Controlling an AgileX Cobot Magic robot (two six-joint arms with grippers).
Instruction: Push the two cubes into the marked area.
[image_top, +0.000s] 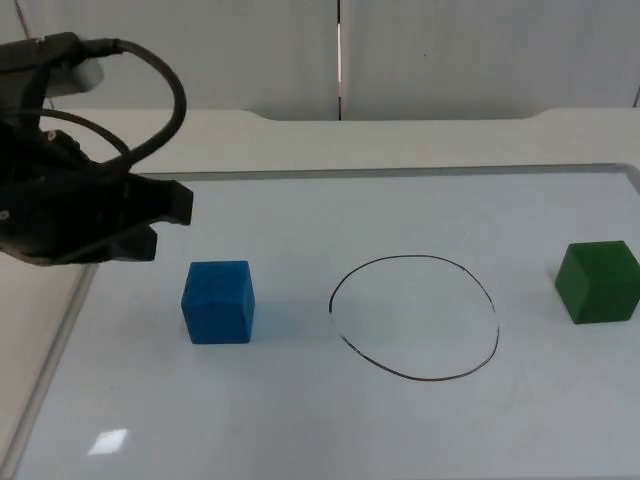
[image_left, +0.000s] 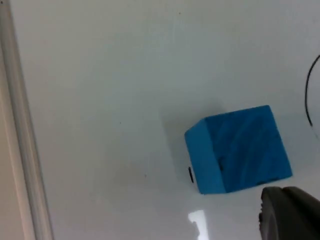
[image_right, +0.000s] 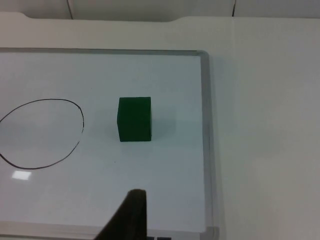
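The left pincer (image_top: 165, 215) hovers just up-left of the blue cube (image_top: 218, 302); it is shut. The green cube (image_top: 598, 282) sits to the right of the drawn circle (image_top: 415, 317), a short way from it.

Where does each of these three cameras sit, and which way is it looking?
Top view: fixed above, looking down and forward; blue cube, drawn ring, green cube, with the left arm's pincer beside the blue cube.
Left wrist view: on the left arm, looking along its pincer at the blue cube; a black fingertip shows.
Right wrist view: on the right arm, facing the green cube and the ring; a fingertip shows.
Shared: both cubes, the ring.
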